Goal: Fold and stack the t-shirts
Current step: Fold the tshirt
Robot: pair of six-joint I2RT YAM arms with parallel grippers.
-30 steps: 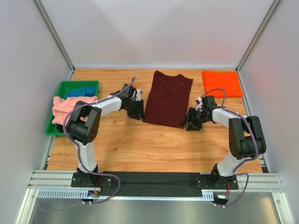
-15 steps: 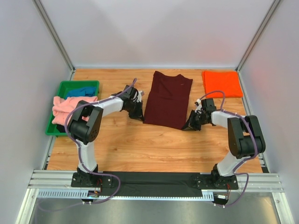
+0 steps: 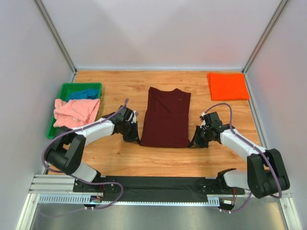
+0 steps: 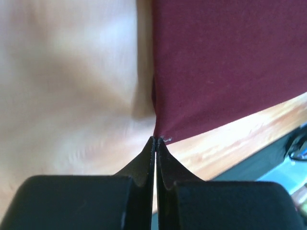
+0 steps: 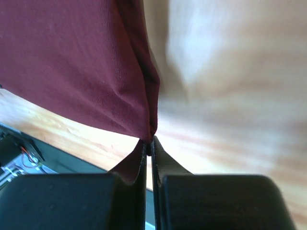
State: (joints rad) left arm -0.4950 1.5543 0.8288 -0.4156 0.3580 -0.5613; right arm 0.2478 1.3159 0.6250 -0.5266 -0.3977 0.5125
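The maroon t-shirt (image 3: 165, 117) has slid toward the near edge since a second ago. Both arms have drawn back with it, and their jaws, which stood apart then, are now closed.

At the far left, the green tray (image 3: 81, 85) holds the blue t-shirt (image 3: 86, 93), and the salmon-pink t-shirt (image 3: 74, 111) lies in it too. Next along, the left gripper (image 4: 156, 140) is pinched tight on the near-left corner of the maroon shirt, with only a sliver of hem between the tips. The shirt lies flat in the middle of the table, long edges running near to far. At its near-right corner the right gripper (image 5: 149, 142) is clamped just as tightly, with a fold of cloth caught between the fingers. Far right, the orange t-shirt (image 3: 228, 86) sits folded, well apart.

I'd judge the cloth to be light, limp and a bit stretchy. It should drag easily over the wood, but it will sag and bunch if lifted from one point. Matching corners or hem edges look like the right places to hold. The left pinch looks shallow and could slip.
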